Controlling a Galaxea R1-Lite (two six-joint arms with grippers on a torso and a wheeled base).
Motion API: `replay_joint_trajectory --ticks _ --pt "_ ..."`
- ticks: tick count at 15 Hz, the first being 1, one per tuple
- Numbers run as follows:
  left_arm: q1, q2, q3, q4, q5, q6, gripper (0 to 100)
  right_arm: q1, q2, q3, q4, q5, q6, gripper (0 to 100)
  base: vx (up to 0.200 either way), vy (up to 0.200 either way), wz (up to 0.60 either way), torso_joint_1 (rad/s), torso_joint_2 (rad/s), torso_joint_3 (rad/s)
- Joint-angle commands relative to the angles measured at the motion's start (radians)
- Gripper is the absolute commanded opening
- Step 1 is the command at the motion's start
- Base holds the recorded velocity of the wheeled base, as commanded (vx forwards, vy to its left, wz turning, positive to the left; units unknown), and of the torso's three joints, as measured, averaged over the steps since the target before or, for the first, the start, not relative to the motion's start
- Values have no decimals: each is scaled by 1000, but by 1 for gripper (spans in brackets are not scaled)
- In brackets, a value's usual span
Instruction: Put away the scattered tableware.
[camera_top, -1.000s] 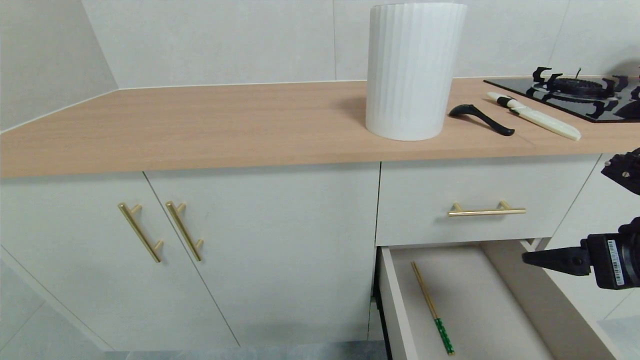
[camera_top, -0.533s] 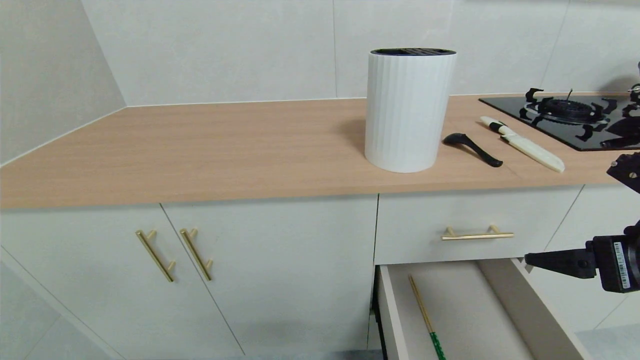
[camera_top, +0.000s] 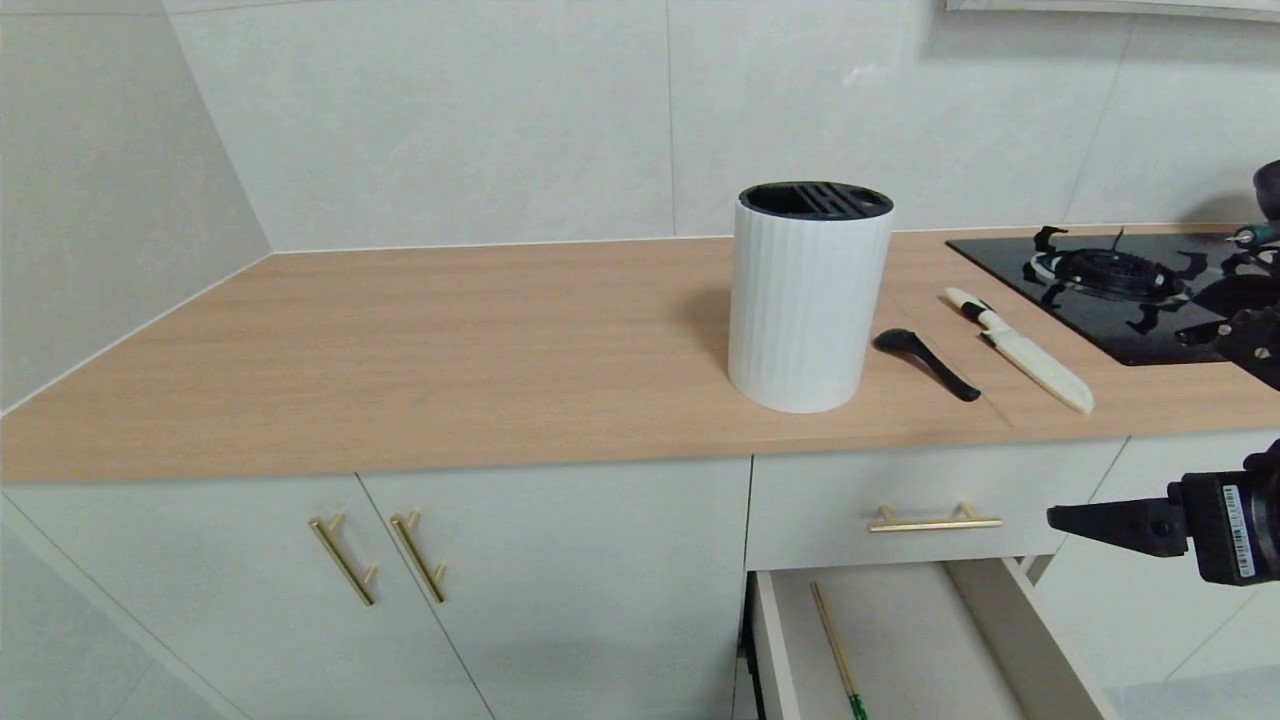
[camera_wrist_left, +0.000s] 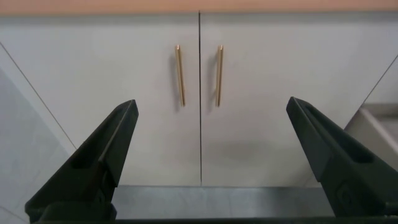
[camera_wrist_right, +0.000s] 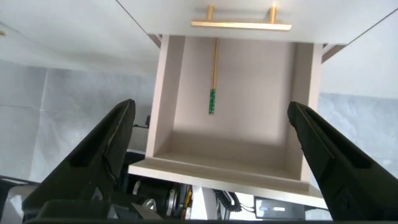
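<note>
Head view: the black spoon (camera_top: 925, 362) and white knife (camera_top: 1020, 348) lie on the counter (camera_top: 450, 350) beside the white holder (camera_top: 808, 300), and the chopsticks (camera_top: 835, 650) lie in the open drawer (camera_top: 1015, 640), with our right gripper (camera_top: 1070, 520) just beside it.

Left wrist view: our left gripper (camera_wrist_left: 211, 106) is spread wide, facing two cabinet handles (camera_wrist_left: 180, 74).

Right wrist view: the fingers (camera_wrist_right: 106, 146) are wide apart, holding nothing, above the drawer.

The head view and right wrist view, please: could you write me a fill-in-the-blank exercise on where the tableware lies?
The black spoon lies on the countertop between the white holder and the ____.
The chopsticks lie inside the open ____.
The chopsticks' decorated end is coloured ____.
Missing: knife; drawer; green.
</note>
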Motion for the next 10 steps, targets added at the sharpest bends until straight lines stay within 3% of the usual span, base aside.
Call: replay_joint_trajectory --ticks 1,6,9,10 --pt "0 0 0 -1 0 0 100 3 13 12 -8 0 0 100 0 0 0 183 -481 -276" --pt "0 0 0 -1 0 0 100 3 14 41 -24 0 -57 100 0 0 0 164 -398 -232" --pt "0 0 0 -1 0 0 100 -18 82 59 -133 0 -126 100 0 0 0 29 -54 -34" --pt "0 0 0 0 2 0 100 -69 154 50 -222 3 -183 100 0 0 0 0 0 0"
